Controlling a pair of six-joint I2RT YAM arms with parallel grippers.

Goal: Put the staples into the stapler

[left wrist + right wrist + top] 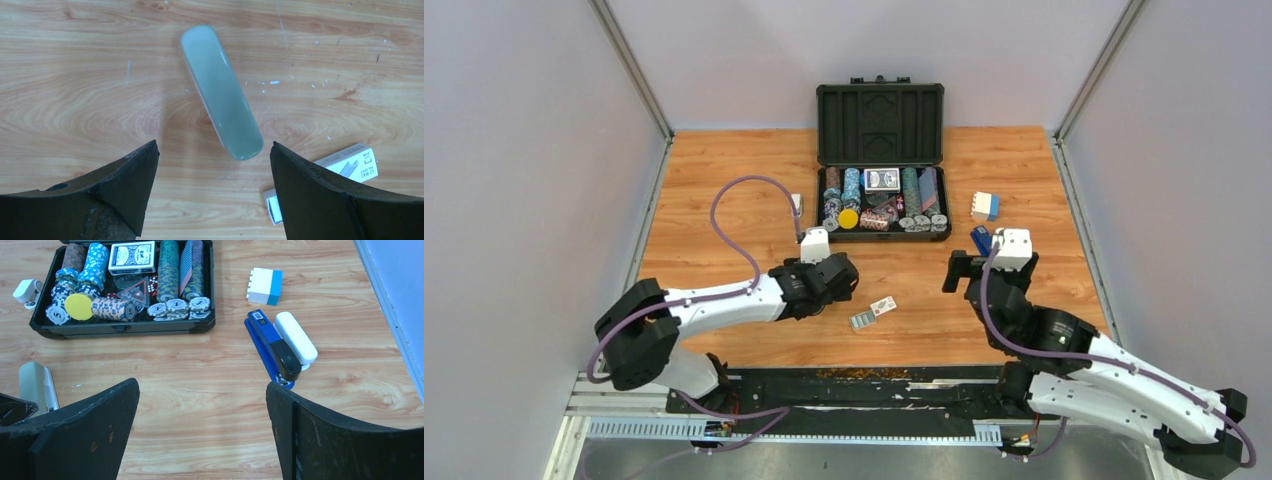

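The left hand (pixel 214 145) is being held wide open over the desk (pixel 75 75), with nothing gripped between its fingers (pixel 125 190). The stapler (pixel 221 92), slim and grey-olive, is being shown lying flat on the bare wood just ahead of the fingertips. It is set diagonally, and its nearer end is falling between the two fingers while touching neither. In the overhead view it is being hidden by the left hand, which is being positioned left of the desk's centre, toward the near edge.

The staples (pixel 350 165), in a small white cardboard box, are being shown near the stapler but apart from it. The tray (pixel 272 207) is lying offset from the sleeve and is being partly covered by one finger. From above, the box is being seen between the two hands, toward the near edge.

The right hand (pixel 201 385) is likewise being held wide open and empty over the right half of the desk. Ahead of it, toward the right edge, a dark blue stapler (pixel 272 347) is lying with a white oblong item (pixel 296 337) against its side and a white-and-blue block (pixel 265 286) beyond. An open poker chip case (pixel 125 329) is resting at the middle of the far edge.
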